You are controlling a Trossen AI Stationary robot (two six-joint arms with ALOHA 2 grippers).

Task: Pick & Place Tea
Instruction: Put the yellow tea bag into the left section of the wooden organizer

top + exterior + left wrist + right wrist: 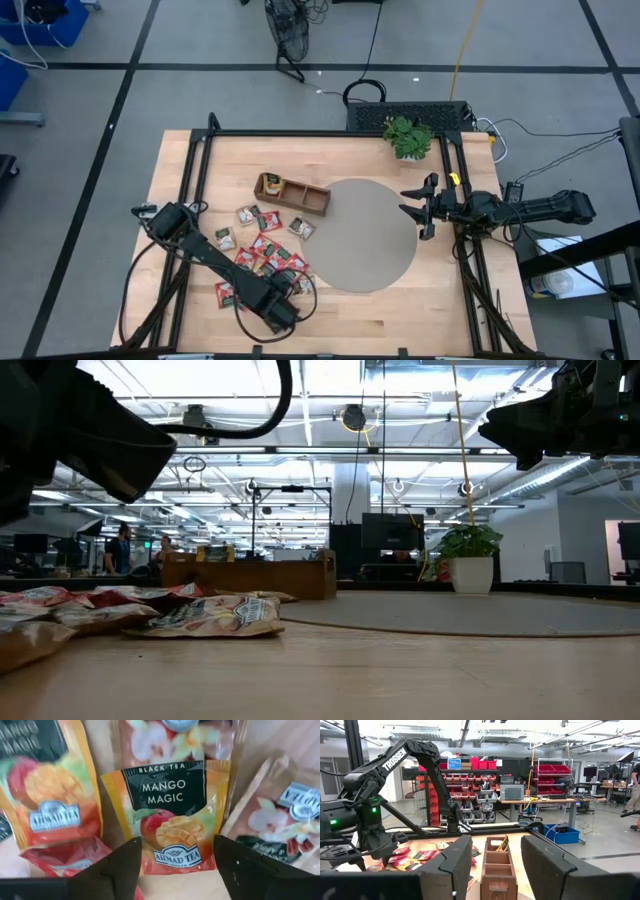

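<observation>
The left end effector [290, 292] sits low over the tea sachets [262, 250] in the lower left-centre of the high view, where the arm's own body covers part of the pile. In the left wrist view its two dark fingers [122, 867] stand apart on either side of a yellow mango sachet [172, 817] lying flat on the counter [180, 200]; whether the fingertips touch the paper cannot be made out. Neighbouring sachets in that view are cut off by the frame edges, and their print is only partly legible. The sachets lie scattered on the bare wood, below and left of the wooden tray [293, 194], which holds one item in its left compartment; that item is too small to identify. The right end effector [418, 208] hovers at the right edge of the round grey mat [370, 235], fingers spread and holding nothing. A potted plant [408, 136] stands at the upper edge of the counter. In the low view both arms are largely cropped at the top.
</observation>
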